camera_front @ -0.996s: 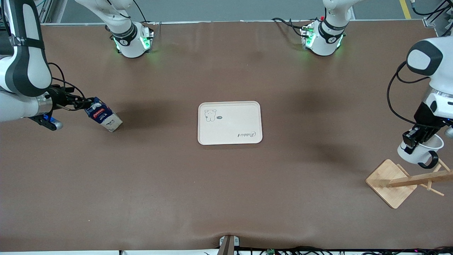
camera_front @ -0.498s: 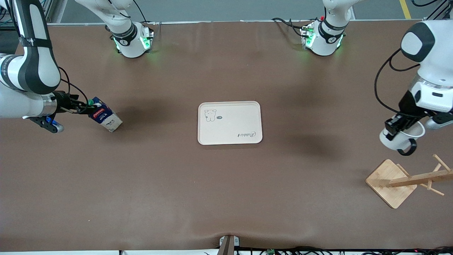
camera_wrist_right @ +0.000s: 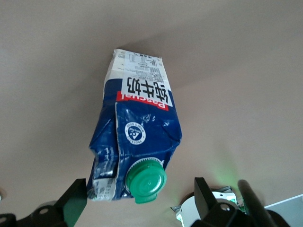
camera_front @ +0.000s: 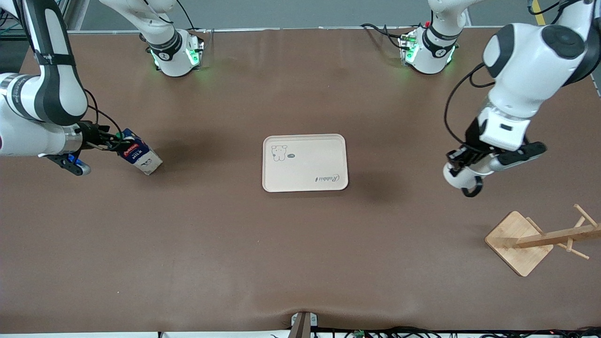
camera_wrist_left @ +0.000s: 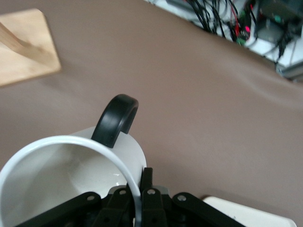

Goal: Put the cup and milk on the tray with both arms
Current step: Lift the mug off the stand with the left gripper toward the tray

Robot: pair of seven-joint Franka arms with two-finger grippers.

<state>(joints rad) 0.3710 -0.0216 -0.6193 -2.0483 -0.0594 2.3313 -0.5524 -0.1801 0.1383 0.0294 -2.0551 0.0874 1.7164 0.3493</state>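
The milk (camera_front: 140,157) stands on the table toward the right arm's end; its green cap (camera_wrist_right: 146,182) and blue top show in the right wrist view. My right gripper (camera_front: 111,141) is at the carton's top, open, with one finger (camera_wrist_right: 75,198) on each side of the top and not touching it. My left gripper (camera_front: 457,158) is shut on the rim of the white cup (camera_front: 460,177), black handle (camera_wrist_left: 116,118) outward, held above the table between the rack and the cream tray (camera_front: 310,159). The tray lies bare at the table's middle.
A wooden rack with a square base (camera_front: 519,241) and slanted pegs stands near the left arm's end, nearer the front camera; its base also shows in the left wrist view (camera_wrist_left: 23,47). The arm bases (camera_front: 176,54) are lit green at the table's back edge.
My left arm has carried the cup away from the rack and toward the tray. My right gripper has edged closer around the milk's top; the carton has not moved.
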